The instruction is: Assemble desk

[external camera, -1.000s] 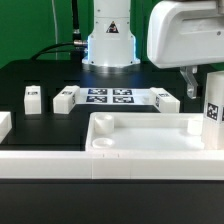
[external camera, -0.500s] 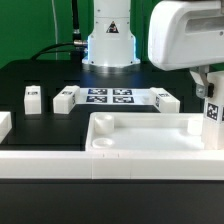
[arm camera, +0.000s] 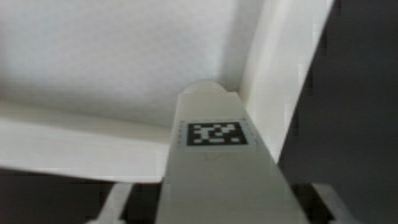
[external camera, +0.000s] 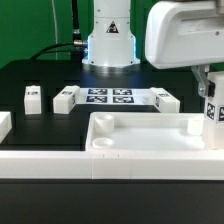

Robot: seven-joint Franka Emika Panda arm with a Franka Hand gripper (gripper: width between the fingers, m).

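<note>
The desk tabletop, a white shallow tray, lies at the front of the table. One leg with a square tag stands upright at the tray's corner on the exterior view's right. My gripper comes down over it. In the wrist view this leg fills the space between my fingers, which press in on its two sides, so the gripper is shut on it. Behind the leg shows the tabletop's white floor. Three loose legs lie farther back.
The marker board lies between the loose legs, in front of the robot base. A long white border rail runs along the table's front. Another white piece shows at the exterior view's left edge.
My fingers have closed in from wide open onto the upright leg. The gripper body stayed where it was. The leg and the tabletop have stayed in place.
</note>
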